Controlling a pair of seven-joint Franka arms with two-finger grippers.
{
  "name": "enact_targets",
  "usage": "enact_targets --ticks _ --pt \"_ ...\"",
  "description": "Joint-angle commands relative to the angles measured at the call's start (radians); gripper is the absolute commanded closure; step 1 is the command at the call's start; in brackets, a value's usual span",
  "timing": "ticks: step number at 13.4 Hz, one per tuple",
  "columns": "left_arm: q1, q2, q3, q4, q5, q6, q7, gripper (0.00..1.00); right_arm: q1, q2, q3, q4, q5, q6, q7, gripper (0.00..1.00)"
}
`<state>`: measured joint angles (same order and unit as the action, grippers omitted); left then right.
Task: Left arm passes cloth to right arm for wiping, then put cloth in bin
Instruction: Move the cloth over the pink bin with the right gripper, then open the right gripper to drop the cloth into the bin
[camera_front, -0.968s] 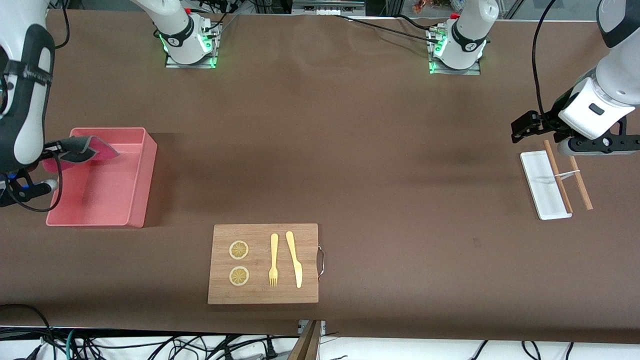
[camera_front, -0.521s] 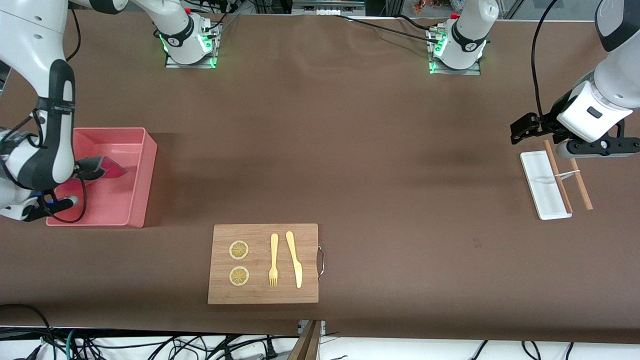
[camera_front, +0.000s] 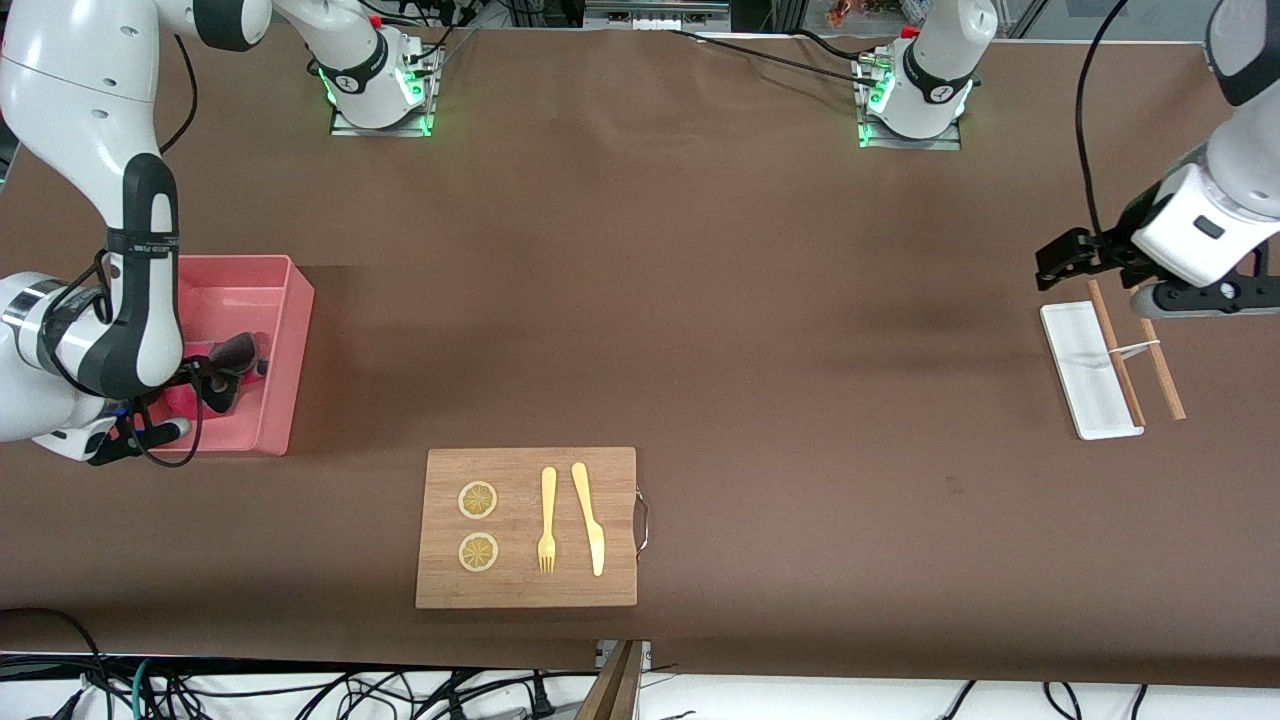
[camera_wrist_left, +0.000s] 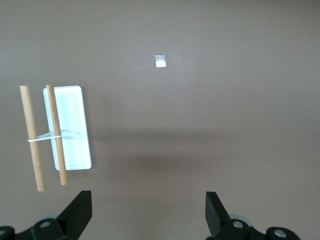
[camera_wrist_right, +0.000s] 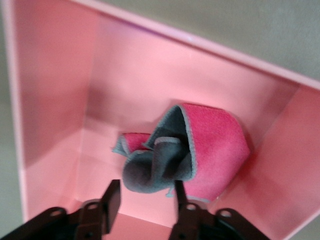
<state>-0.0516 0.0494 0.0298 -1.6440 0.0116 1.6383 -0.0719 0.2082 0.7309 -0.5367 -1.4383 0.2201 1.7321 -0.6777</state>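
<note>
The cloth (camera_front: 236, 352) lies crumpled inside the salmon-pink bin (camera_front: 296, 300) at the right arm's end of the table. In the right wrist view the cloth (camera_wrist_right: 215, 145) shows magenta on one fold and dark grey on another, resting on the bin's floor against a wall (camera_wrist_right: 50, 75). My right gripper (camera_front: 214, 386) is lowered into the bin. The right gripper (camera_wrist_right: 146, 187) is open, its fingers apart just short of the grey fold, gripping nothing. My left gripper (camera_front: 1062, 256) waits open over the table beside a white tray; the left gripper (camera_wrist_left: 147, 197) has only bare table between its fingers.
A wooden cutting board (camera_front: 525, 470) with two lemon slices (camera_front: 478, 500), a fork (camera_front: 547, 520) and a knife (camera_front: 590, 520) lies nearer the front camera, mid-table. A small white tray (camera_front: 1085, 375) and banded chopsticks (camera_front: 1115, 350) lie at the left arm's end.
My right gripper came down into the bin with the cloth, then opened and let it go; the cloth now lies on the bin's floor. The left arm barely shifted.
</note>
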Motion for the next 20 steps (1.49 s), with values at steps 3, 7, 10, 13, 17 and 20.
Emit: enact_targets --ticks 3,7,10,13,17,20 --pt "0.084 0.003 -0.002 0.021 0.005 -0.012 0.167 0.00 -0.001 -0.057 -0.040 0.159 0.036 -0.290 -0.010 0.00" --pt "0.082 0.003 -0.004 0.018 0.005 -0.014 0.162 0.00 0.008 -0.117 -0.049 0.265 0.032 -0.446 0.022 0.00" --pt "0.082 0.006 -0.005 0.016 0.004 -0.012 0.156 0.00 0.011 -0.235 0.030 0.263 0.001 -0.519 0.275 0.00" --pt "0.082 0.006 -0.005 0.023 0.004 -0.012 0.155 0.00 -0.007 -0.416 0.231 0.190 -0.184 -0.505 0.465 0.00" --pt "0.081 0.004 -0.008 0.024 0.002 -0.009 0.152 0.00 -0.092 -0.541 0.409 0.124 -0.255 -0.474 0.480 0.00" --pt "0.070 0.004 -0.011 0.024 0.001 -0.009 0.138 0.00 -0.131 -0.629 0.431 0.116 -0.260 -0.419 0.486 0.00"
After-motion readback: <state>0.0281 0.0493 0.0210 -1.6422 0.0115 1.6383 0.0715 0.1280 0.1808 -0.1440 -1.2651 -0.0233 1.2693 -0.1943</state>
